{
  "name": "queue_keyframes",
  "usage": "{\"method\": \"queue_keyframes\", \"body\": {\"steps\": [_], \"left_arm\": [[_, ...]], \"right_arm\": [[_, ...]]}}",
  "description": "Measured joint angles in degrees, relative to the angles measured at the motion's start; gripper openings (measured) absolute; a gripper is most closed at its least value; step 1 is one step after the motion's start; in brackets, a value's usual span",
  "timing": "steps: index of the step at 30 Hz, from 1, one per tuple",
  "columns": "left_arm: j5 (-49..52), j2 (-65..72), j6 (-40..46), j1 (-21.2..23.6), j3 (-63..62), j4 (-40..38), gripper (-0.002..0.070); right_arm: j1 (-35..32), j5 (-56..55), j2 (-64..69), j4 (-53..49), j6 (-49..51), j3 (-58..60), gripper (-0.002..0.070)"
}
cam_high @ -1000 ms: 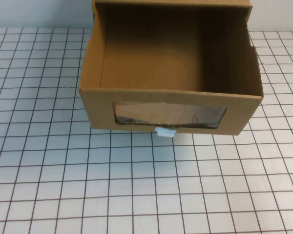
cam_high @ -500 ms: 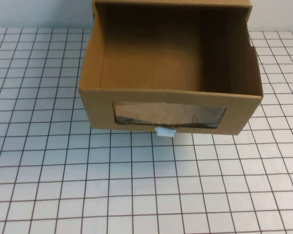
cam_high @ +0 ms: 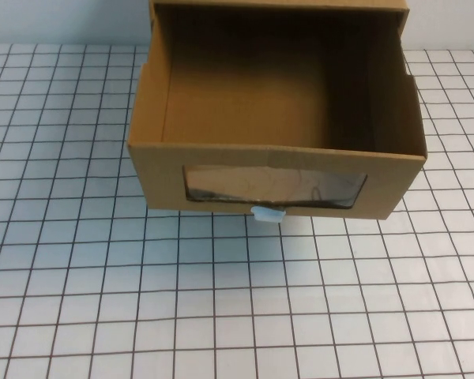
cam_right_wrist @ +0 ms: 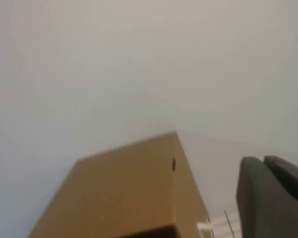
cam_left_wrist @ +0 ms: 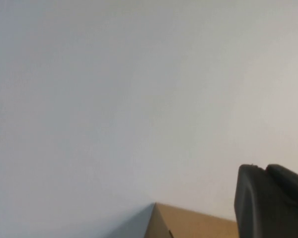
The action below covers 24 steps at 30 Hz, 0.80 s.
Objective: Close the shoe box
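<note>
The shoe box [cam_high: 276, 178] is brown cardboard and stands at the table's far middle. Its drawer is pulled out toward me from the sleeve [cam_high: 278, 5] and is empty inside. The drawer front has a dark clear window [cam_high: 275, 186] and a small white pull tab [cam_high: 268, 214] at its bottom edge. Neither gripper shows in the high view. My left gripper [cam_left_wrist: 264, 169] is shut and empty, raised, with a corner of the box [cam_left_wrist: 188, 224] beyond it. My right gripper [cam_right_wrist: 262, 159] is shut and empty, raised beside the box [cam_right_wrist: 129, 188].
The table [cam_high: 221, 316] is white with a black grid and reaches from the box's front to the near edge and to both sides. A plain pale wall stands behind the box.
</note>
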Motion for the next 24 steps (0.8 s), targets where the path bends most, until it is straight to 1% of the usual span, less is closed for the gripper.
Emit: {"method": "queue_keyframes", "body": {"steps": [2,5,7,8,10,13,16,19,21,24], "left_arm": [[0.1,3.38,0.0,0.0,-0.53,0.0,-0.0006],[-0.06,8.36,0.36,0.0,-0.68,-0.37,-0.0005],[0.93,11.94,1.22,0.0,-2.04,-0.37,-0.0006],[2.03,13.86,1.88,0.0,-3.1,-0.37,-0.0005],[5.42,17.66,4.22,-0.9,-5.98,-0.37,-0.0005],[12.9,24.72,10.59,-3.63,-13.62,-1.57,-0.0005],[21.4,33.54,19.82,-6.57,-23.27,-6.34,-0.0005],[30.15,42.73,29.03,-7.59,-34.28,-14.25,-0.0005],[35.82,49.62,33.1,-7.82,-42.36,-19.18,-0.0005],[42.88,59.41,36.04,-7.82,-53.43,-24.26,-0.0005]], "right_arm": [[0.0,1.89,3.35,1.26,-1.45,-0.21,-0.0014],[0.62,3.73,7.82,7.94,-3.61,-0.21,-0.0014],[2.93,4.86,10.78,13.45,-8.11,-0.33,-0.0014],[4.27,5.49,12.06,16.21,-11.97,-0.44,-0.0014],[8.15,7.2,15.57,21.05,-23.22,-0.78,-0.0014],[13.41,12.62,21.15,25.44,-38.33,-2.61,-0.0014],[15.94,19.96,27.52,26.88,-43.84,-6.82,-0.0014],[16.33,26.04,33.37,27.16,-46.52,-12.31,-0.0014],[16.38,28.47,36.23,27.3,-48.3,-15.54,-0.0014],[16.78,30.83,38.13,28.48,-54.18,-17.48,-0.0014]]}}
